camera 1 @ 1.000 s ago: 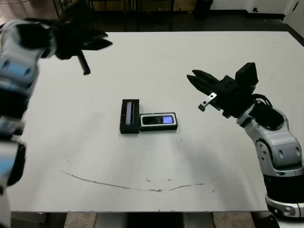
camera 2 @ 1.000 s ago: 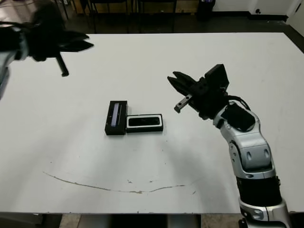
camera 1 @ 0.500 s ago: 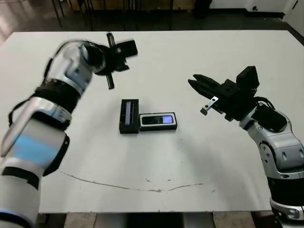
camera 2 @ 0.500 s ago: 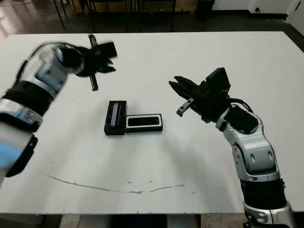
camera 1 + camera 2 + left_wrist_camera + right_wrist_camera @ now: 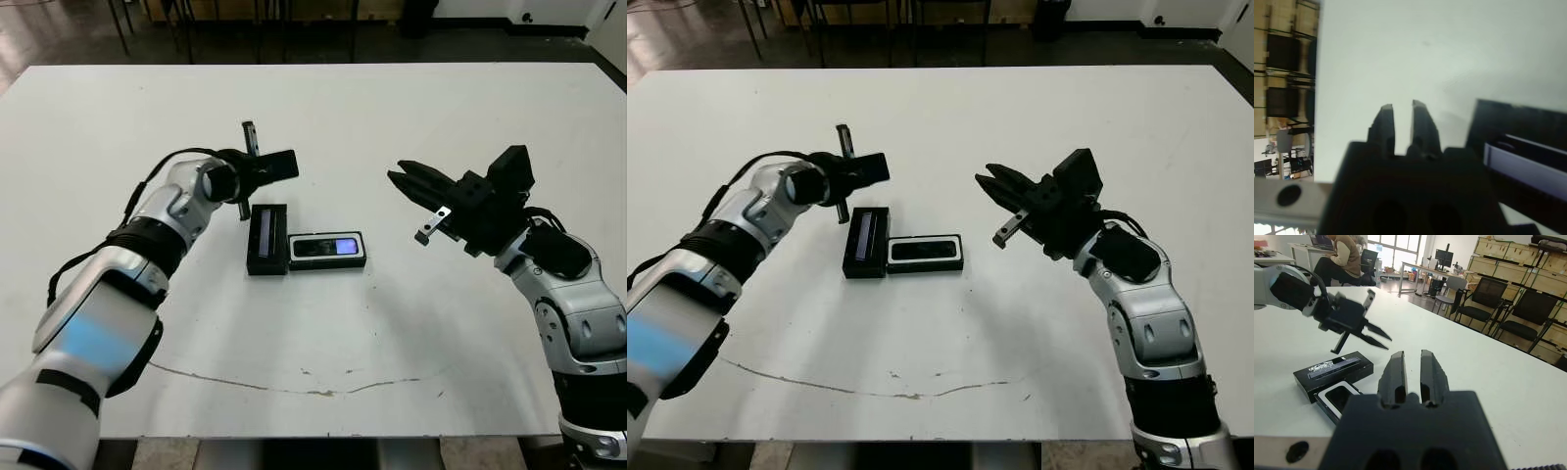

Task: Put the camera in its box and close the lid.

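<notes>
Camera [image 5: 326, 247] lies seated in the box [image 5: 328, 251] tray at table [image 5: 392, 323] centre, screen up. Left gripper [image 5: 870, 168] hovers just beyond the lid [image 5: 266, 238], fingers nearly together, holding nothing. Lid lies open flat, touching the tray's left side. Right gripper [image 5: 408, 180] hangs well apart to the right, fingers nearly together, empty.

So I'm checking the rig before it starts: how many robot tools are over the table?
2. The left tool is above the table just behind the open lid; the right tool is to the right of the box. Neither holds anything.
</notes>
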Robot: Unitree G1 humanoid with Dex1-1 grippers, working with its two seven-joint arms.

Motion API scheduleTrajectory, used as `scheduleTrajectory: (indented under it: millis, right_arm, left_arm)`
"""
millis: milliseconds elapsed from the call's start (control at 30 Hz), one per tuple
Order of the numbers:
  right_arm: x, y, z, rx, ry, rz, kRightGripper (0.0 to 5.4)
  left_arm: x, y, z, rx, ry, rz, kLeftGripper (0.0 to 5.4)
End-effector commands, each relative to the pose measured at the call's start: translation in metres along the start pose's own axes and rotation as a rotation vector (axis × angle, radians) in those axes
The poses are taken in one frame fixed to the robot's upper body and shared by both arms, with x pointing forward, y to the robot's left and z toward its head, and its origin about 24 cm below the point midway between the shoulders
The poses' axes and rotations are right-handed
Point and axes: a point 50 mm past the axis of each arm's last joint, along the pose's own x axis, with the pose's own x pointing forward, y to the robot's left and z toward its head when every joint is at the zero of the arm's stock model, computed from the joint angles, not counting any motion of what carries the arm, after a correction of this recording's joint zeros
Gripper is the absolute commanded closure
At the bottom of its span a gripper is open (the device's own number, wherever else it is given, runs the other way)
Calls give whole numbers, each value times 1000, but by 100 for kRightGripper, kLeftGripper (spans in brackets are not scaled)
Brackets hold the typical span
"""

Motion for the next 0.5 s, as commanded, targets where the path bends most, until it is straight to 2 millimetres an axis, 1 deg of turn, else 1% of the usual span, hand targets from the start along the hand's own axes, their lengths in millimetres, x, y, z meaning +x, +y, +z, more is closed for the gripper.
scheduleTrajectory:
  millis: [33, 200, 267, 500]
  right_arm:
    - [-3, 1, -8, 17, 33, 8, 539]
    - [-4, 2, -10, 10, 39, 6, 539]
    - [-5, 2, -11, 18, 46, 3, 539]
    - [-5, 3, -14, 23, 53, 2, 539]
  left_arm:
    - [2, 2, 3, 32, 65, -93, 540]
    - [0, 8, 9, 130, 139, -236, 540]
    - [-2, 11, 11, 144, 159, -289, 540]
    - [-9, 18, 13, 164, 186, -385, 540]
